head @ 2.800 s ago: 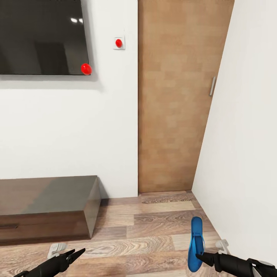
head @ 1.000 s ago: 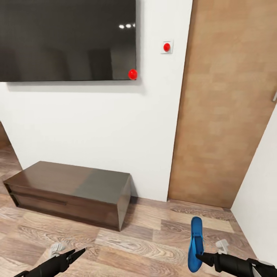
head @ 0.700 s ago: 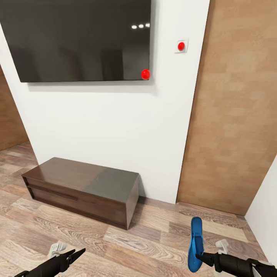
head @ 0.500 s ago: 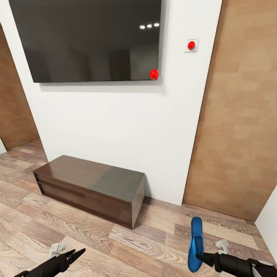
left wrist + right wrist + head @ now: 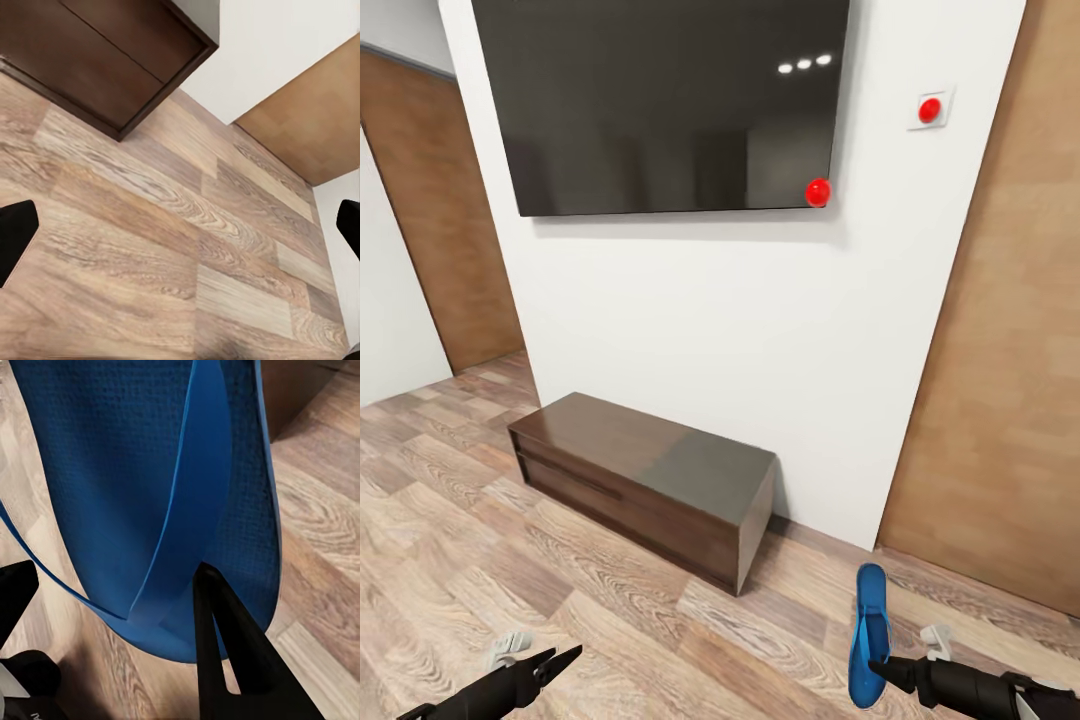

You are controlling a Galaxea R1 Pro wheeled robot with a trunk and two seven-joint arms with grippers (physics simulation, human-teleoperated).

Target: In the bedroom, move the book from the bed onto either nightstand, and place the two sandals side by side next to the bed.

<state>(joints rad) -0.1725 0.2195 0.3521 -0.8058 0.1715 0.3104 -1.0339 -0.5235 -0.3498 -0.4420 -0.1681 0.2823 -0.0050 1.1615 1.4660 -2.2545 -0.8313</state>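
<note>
White wall, dark screen and low cabinet have slid right across the head view — the base is turning left, presumably toward the bed. The right gripper pinches a sandal by its strap; the left gripper hangs wide, empty.

The head camera looks forward and down from standing height at a white wall with a dark screen, a low cabinet against the wall's foot and plank floor in front. The left wrist camera looks down at the floor from some way above, sharing the cabinet's end, the wall's foot and the brown door. The right wrist camera sits very close to the blue sandal over the floor, the same sandal standing low in the head view.
</note>
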